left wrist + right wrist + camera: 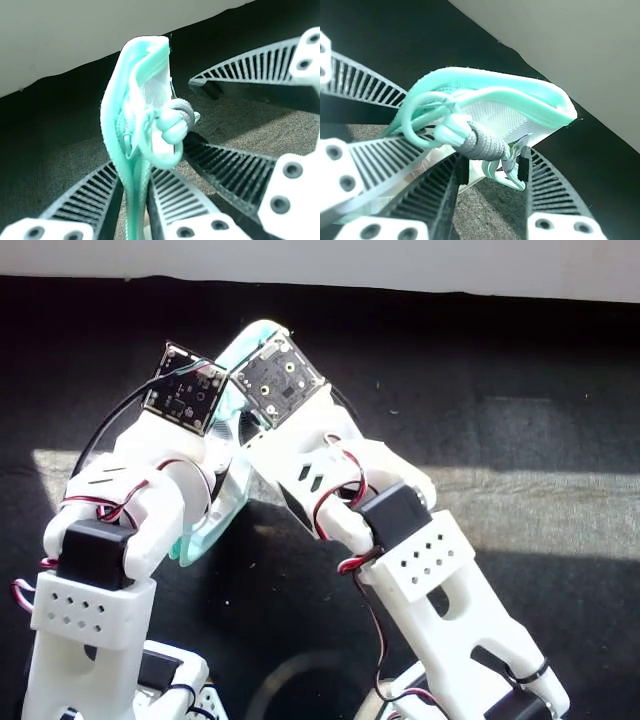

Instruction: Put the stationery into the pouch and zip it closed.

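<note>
Black cloth (520, 390) below. At eleven o'clock, pouch (145, 75), likely soft, light, floppy: edge pinched by left gripper (135, 195), zip pull (485, 142) pinched by right gripper (492, 172). Best held there.

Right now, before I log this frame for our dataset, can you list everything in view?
pouch: one, mint green, between the two arms, gripped by the left claw.
zipper pull: one, grey wrap with a mint loop, at one end of the pouch, beside the right claw.
table: one, covered in black cloth, with a sunlit band across it.
wall: one, white, behind the table.
left claw: one, white and black, shut on the pouch's edge.
right claw: one, white and black, at the zipper pull.
</note>
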Available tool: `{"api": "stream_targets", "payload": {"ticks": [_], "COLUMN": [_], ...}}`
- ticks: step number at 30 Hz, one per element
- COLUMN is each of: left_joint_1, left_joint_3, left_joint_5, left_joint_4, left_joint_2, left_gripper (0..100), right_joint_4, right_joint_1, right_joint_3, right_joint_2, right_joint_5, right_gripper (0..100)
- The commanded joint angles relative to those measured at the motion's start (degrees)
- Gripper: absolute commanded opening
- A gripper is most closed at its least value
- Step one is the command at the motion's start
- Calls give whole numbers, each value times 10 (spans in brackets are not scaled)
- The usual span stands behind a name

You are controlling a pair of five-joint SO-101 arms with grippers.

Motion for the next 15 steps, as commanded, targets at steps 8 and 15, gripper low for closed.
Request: {"api": "stream_targets", "payload": {"ticks": [8, 15], "left_joint_1": [12, 14], "left_joint_3": [-5, -4], "left_joint_5": [-26, -25], "left_joint_4": [-29, -60], "left_joint_2": [7, 8], "left_gripper": [10, 10], "right_joint_4": [1, 9], "right_joint_1": [-27, -25], "right_joint_3": [-38, -36], "right_joint_2": [-65, -59], "right_joint_5": [-1, 51], "right_gripper": [176, 177]}}
